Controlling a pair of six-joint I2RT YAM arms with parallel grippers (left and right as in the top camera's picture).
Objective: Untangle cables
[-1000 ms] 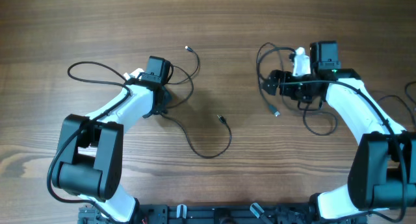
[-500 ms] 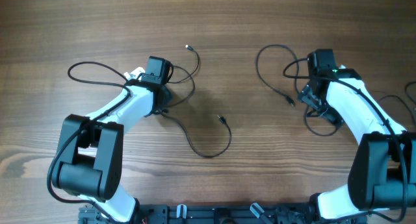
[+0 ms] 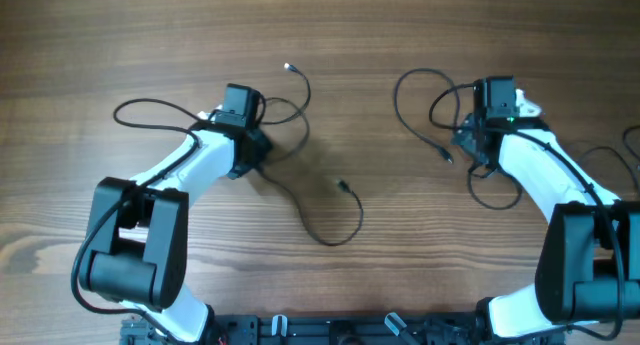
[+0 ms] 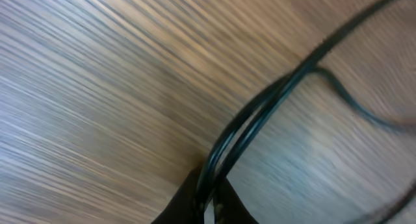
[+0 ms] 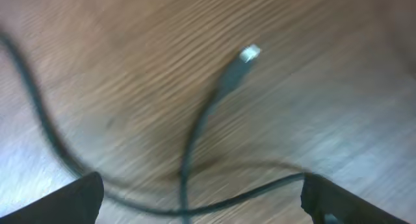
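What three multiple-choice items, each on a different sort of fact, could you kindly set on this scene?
1. Where does the plug under the right arm lie? A) on the table, ahead of the right fingers; B) clamped in them; C) atop the arm.
2. What colour are the cords? A) white; B) black; C) red.
3. How do the left fingers stand? A) wide open; B) shut on nothing; C) shut on cords.
Key: A, it rests on wood; B, every cord is black; C, strands run between the shut fingers.
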